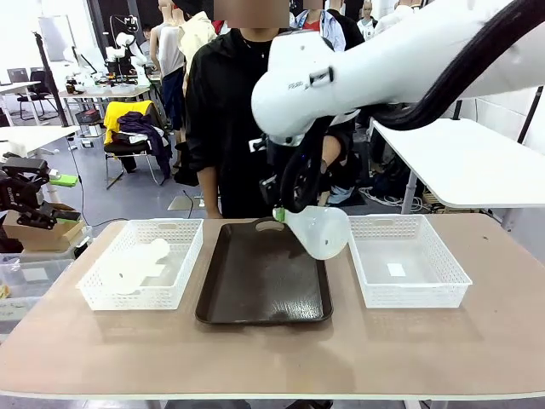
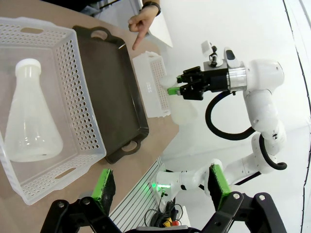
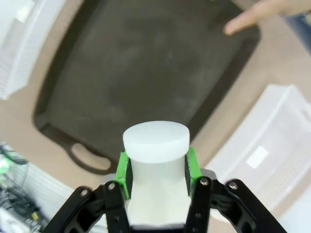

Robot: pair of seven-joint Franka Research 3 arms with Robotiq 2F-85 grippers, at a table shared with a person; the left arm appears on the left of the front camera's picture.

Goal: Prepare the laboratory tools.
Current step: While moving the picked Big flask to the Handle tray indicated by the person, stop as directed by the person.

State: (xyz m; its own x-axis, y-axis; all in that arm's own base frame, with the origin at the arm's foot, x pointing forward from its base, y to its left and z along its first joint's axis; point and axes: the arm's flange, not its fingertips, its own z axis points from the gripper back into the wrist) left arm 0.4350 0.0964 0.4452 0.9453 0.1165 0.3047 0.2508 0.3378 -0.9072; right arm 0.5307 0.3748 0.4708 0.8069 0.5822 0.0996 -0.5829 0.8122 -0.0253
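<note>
One frosted-white conical flask [image 1: 322, 232] hangs tilted above the right rim of the dark tray [image 1: 255, 290], its neck clamped in my right gripper [image 1: 283, 214]. In the right wrist view the green pads [image 3: 124, 171] press both sides of the neck below the flask's cap [image 3: 155, 140], with the gripper [image 3: 156, 168] shut on it. A second flask [image 1: 136, 266] lies on its side in the left basket [image 1: 183, 256]. In the left wrist view this flask [image 2: 31, 121] lies far below my left gripper [image 2: 160, 187], which is open with nothing between its fingers.
A white lattice basket [image 1: 456, 277] at the right holds only a small label. A person stands at the far side, and their hand [image 2: 143, 22] points a finger down at the tray's far end [image 3: 257, 14]. Bare tabletop [image 1: 272, 358] runs along the front.
</note>
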